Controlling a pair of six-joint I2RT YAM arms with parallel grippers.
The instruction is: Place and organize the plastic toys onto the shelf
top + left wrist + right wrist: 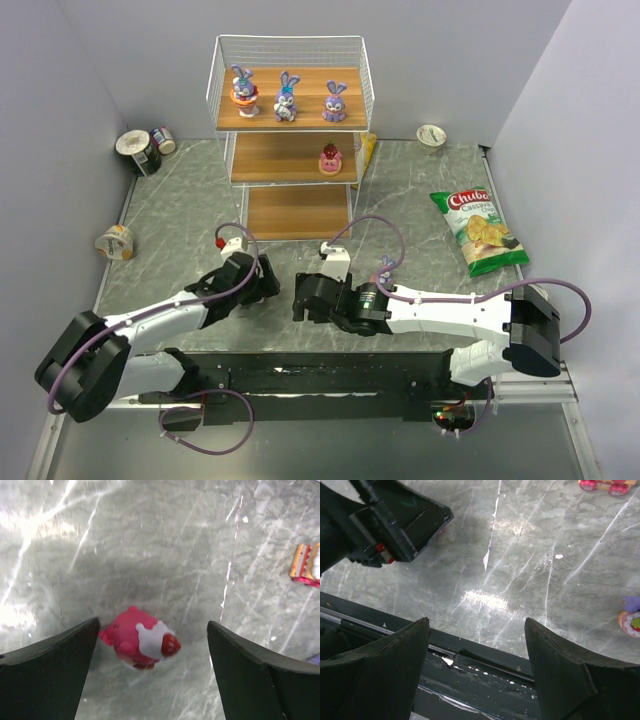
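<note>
The shelf (290,157) stands at the back middle, with three purple-blue bunny toys (285,98) on its top board and a pink-red round figure (329,159) on the middle board. My left gripper (153,625) (272,283) hangs open low over the table. A pink-red round toy (137,641) lies on the marble between its fingers, close to the left finger (55,660). My right gripper (477,622) (298,300) is open over the table's near edge, nothing between its fingers. More toys lie nearby: a striped one (305,565) and a pink and purple one (631,620).
Two cans (140,152) stand at the back left and a tipped cup (115,242) lies at the left edge. Another cup (431,134) sits at the back right. A green-red chip bag (480,232) lies on the right. The two grippers are close together.
</note>
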